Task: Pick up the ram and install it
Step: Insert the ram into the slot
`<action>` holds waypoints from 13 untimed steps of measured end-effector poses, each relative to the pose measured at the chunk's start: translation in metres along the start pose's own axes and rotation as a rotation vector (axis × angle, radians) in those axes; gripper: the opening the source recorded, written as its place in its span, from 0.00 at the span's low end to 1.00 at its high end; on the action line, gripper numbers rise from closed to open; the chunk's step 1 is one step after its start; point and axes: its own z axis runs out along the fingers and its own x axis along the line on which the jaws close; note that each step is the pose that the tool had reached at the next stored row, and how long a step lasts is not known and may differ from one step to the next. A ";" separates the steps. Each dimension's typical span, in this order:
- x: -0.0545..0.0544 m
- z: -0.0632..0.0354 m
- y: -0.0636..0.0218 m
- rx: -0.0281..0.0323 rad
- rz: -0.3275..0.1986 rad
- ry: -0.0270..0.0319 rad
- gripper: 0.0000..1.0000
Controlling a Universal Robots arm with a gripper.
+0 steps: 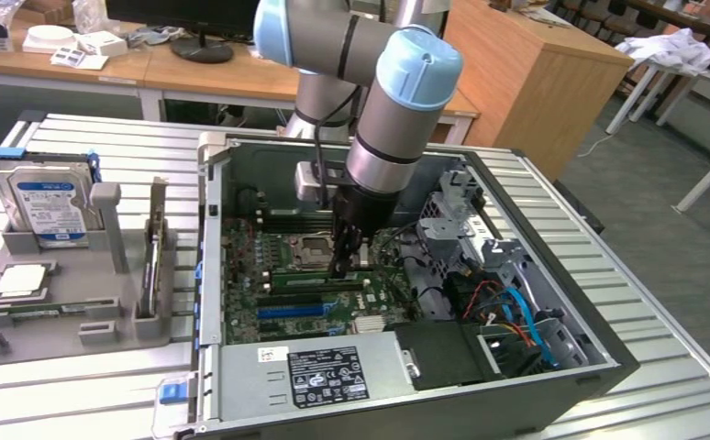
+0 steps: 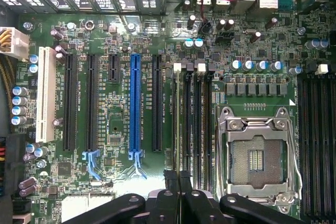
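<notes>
Two containers sat on the slatted counter [image 1: 73, 403]: an open computer case [image 1: 538, 403] toward the edge on the exterior view's right, and a grey tray [image 1: 98, 293] toward the edge on the exterior view's left. We saw a hard drive [image 1: 51, 197] standing upright in the tray compartment nearest the counter's far edge, and a silvery chip [image 1: 22, 280] lying flat in front of it. Inside the case, the end effector [image 1: 347, 268] hung low over the motherboard [image 2: 121, 35], its fingers pressed nearly together. Directly beneath it the ram [image 1: 312, 284] stood on edge along the memory slots [image 2: 197, 124], beside the processor socket [image 2: 257, 156]. We could not tell whether the fingers pinched it.
</notes>
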 end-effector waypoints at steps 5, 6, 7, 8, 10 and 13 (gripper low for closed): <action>0.000 0.0008 0.0001 -0.0002 0.000 0.0003 0.12; 0.000 0.0012 0.0001 -0.0003 0.000 0.0002 0.12; 0.000 0.0015 0.0000 -0.0002 0.000 0.0001 0.12; 0.000 0.0016 0.0000 -0.0002 0.000 0.0001 0.12; 0.000 0.0017 0.0000 0.0000 0.000 0.0002 0.12; 0.000 0.0017 0.0000 0.0000 0.000 0.0000 0.12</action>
